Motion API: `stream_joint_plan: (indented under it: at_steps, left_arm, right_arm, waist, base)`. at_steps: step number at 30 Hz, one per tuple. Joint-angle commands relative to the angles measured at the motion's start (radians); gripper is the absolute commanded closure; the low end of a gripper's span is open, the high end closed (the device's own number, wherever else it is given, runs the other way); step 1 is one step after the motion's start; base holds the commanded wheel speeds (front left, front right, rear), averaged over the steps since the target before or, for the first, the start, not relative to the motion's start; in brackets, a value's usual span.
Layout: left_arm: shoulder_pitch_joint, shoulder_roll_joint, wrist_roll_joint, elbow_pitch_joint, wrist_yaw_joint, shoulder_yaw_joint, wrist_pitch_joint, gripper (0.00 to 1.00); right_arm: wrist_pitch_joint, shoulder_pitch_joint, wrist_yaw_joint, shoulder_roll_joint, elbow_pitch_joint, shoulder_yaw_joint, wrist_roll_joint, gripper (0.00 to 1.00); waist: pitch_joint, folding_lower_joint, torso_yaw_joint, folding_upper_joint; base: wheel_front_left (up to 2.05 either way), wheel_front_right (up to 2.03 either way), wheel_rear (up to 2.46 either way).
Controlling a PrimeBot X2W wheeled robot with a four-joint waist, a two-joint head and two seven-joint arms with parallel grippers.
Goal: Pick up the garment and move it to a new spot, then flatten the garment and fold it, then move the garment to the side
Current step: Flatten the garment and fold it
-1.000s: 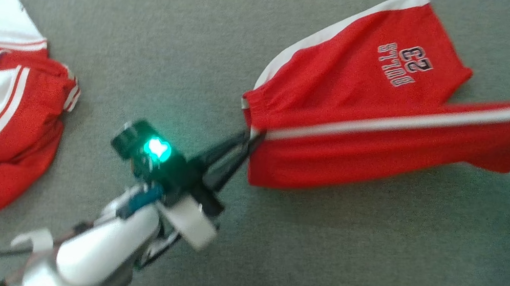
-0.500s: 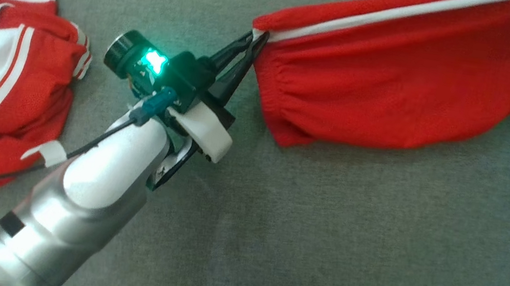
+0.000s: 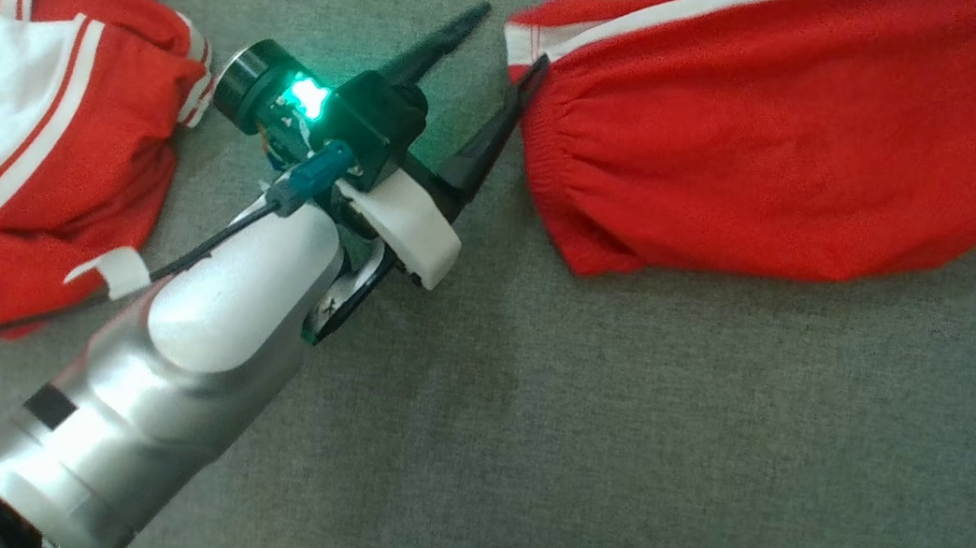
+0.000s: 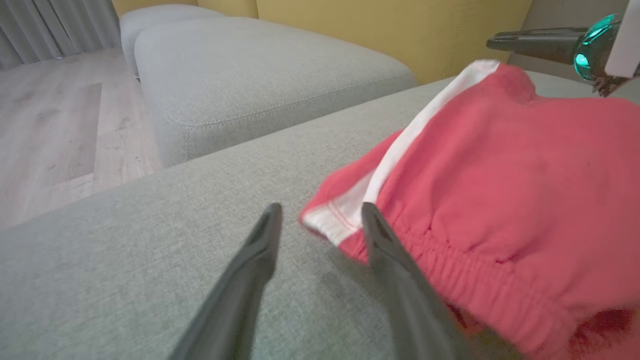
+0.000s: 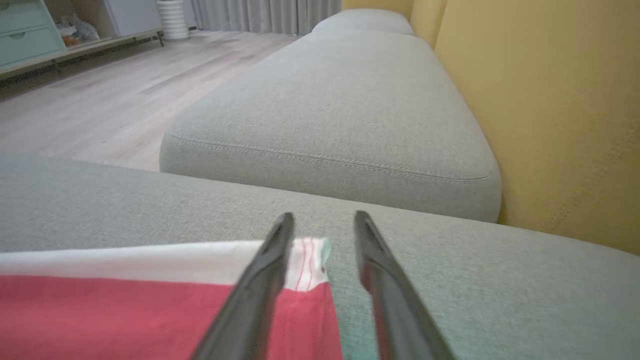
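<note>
The red shorts [image 3: 798, 136], with a white side stripe, lie on the grey cushion [image 3: 617, 442], elastic waistband toward my left gripper [image 3: 505, 40]. That gripper is open, and its right finger touches the waistband corner [image 4: 330, 222]. Nothing is held between the left fingers [image 4: 270, 235]. Along my right gripper [image 5: 323, 216], which is also open, I see the striped hem corner [image 5: 310, 260] of the shorts lying flat between and under its fingers. The right arm's dark finger [image 4: 530, 42] with its green light hangs beyond the shorts' far end.
A second red and white garment [image 3: 27, 119] is heaped at the cushion's left end. A neighbouring grey cushion [image 5: 340, 110] lies beyond a gap, with a yellow backrest [image 5: 550, 100] to one side and wooden floor [image 5: 100, 100] to the other.
My left gripper has opened and let go of the waistband corner, which now rests on the cushion. The head camera has shifted, so the whole picture has moved.
</note>
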Motion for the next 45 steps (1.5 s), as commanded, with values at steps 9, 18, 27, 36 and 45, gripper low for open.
stream_joint_plan:
  at_steps: [9,18,27,36,45]
  left_arm:
    - [0.110,-0.023,-0.007,-0.061,0.132,0.094,-0.143,0.00]
    - [0.370,-0.079,0.117,-0.315,0.264,0.215,-0.156,0.00]
    - [0.506,-0.111,0.187,-0.386,0.249,0.277,-0.156,0.00]
    - [0.552,-0.123,0.222,-0.394,0.209,0.347,-0.156,0.00]
    - [0.553,-0.130,0.241,-0.375,0.180,0.373,-0.156,0.00]
  right_arm:
    - [-0.027,0.125,-0.001,-0.024,0.028,0.041,0.174,0.00]
    - [0.002,0.229,-0.001,-0.079,0.111,0.075,0.282,0.00]
    - [0.085,0.271,-0.001,-0.069,0.212,0.118,0.310,1.00]
    - [0.006,0.272,-0.001,-0.106,0.242,0.117,0.323,1.00]
    - [-0.043,0.263,-0.001,-0.152,0.151,0.090,0.331,1.00]
  waist:
    - [-0.095,0.0000,0.016,0.0000]
    - [-0.134,0.0000,0.121,0.0000]
    - [-0.162,0.0000,0.161,0.0000]
    - [-0.218,0.0000,0.039,0.0000]
    - [-0.227,0.0000,-0.010,0.0000]
  base:
    - [0.00,0.00,0.00]
    - [0.00,0.00,0.00]
    - [0.00,0.00,0.00]
    - [0.00,0.00,0.00]
    - [0.00,0.00,0.00]
